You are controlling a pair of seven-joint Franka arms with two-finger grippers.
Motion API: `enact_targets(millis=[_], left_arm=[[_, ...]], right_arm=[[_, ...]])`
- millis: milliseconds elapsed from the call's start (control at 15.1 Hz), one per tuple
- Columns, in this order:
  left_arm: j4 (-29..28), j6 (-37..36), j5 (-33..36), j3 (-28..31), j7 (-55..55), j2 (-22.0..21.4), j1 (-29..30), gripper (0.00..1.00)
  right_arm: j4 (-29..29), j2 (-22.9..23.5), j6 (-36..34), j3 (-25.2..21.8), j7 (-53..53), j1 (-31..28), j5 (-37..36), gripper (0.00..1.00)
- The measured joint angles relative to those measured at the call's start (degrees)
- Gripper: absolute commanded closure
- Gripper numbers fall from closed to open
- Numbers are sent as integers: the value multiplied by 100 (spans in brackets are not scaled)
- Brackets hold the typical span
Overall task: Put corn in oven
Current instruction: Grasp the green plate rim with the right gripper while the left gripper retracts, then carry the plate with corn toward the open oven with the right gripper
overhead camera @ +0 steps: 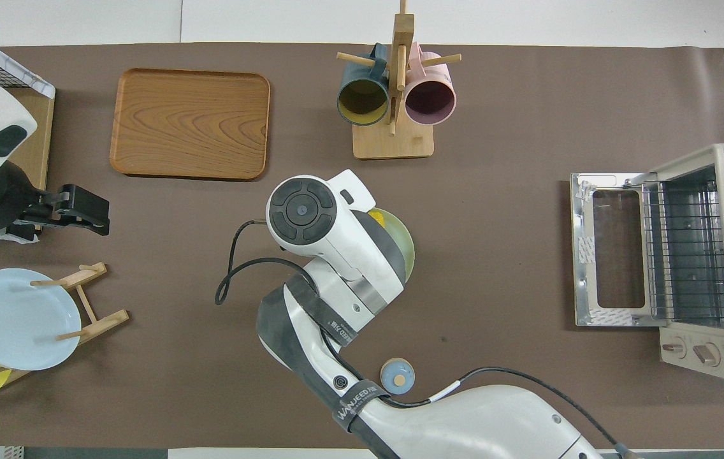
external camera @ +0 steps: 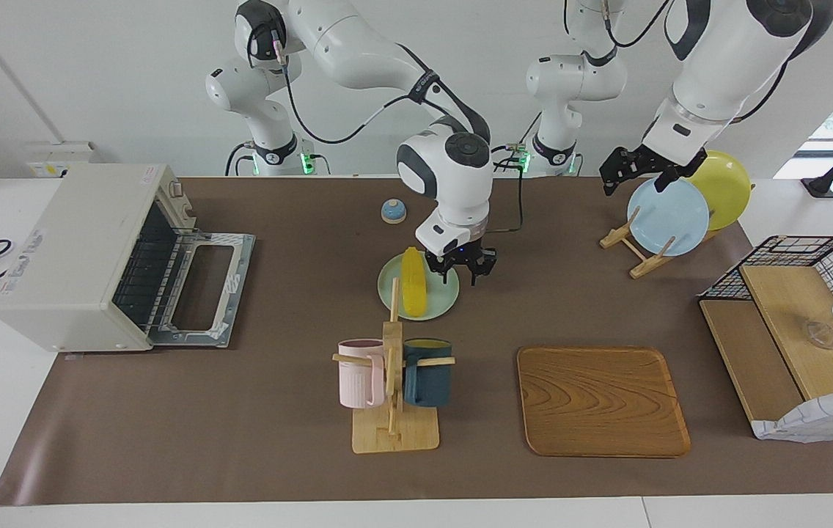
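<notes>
Hovering R gripper beside corn on plate

Reaching in from its base near the oven's end, the right arm bends over mid-table w/ wrist pointing down. The right gripper (external camera: pixel 463 270) hangs low over the green plate's (external camera: pixel 443 297) rim on the side toward the left arm's end, just beside the corn (external camera: pixel 413 282). Fingers part-open, nothing between them, not touching the cob as far as facing view shows. The left arm waits raised; the left gripper (external camera: pixel 620 170) sits up beside the plate rack (external camera: pixel 633 246), fingers apart, empty.

Counts: 1 corn, 1 oven (external camera: pixel 79 253), 3 plates (green, blue (external camera: pixel 667 217), yellow (external camera: pixel 724 183)), 2 mugs (pink (external camera: pixel 359 374), dark blue (external camera: pixel 427 372)), 1 wooden tray (external camera: pixel 601 402), 1 small blue knob-like item (external camera: pixel 393 211) nearer the robots than the green plate.

Containers: green plate holds the corn lying lengthwise. Oven door is dropped flat open, wire rack inside, nothing on it. Rack holds blue + yellow plates upright. Mug tree (external camera: pixel 392 411) carries both mugs. Tray bare.
</notes>
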Motion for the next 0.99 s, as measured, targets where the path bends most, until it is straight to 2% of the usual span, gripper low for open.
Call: enact_targets(millis=[132,264,396,462,661,925,991], left_arm=[[-10,21,-1,-9,1,11,0,0],[-10,20,-1,-23,4,10,0,0],[-10,20,-1,-40,4,10,0,0],[-10,20,-1,-47,4,10,0,0],[-10,20,-1,-58,4,10,0,0],[-10,22,-1,-63,4,10,0,0],[-10,29,-1,-64,4,10,0,0]], right_arm=[[-329,-17,257,1,0,90,0,41],[-559,-67,328,0,0,159,0,48],[-713,-138,329,0,0,181,0,71],[-761,-171,329,0,0,182,0,79],[-866,-249,333,0,0,190,0,87],[-1109,-297,664,2,0,209,0,84],[-1209,-306,798,4,-1,210,0,93]])
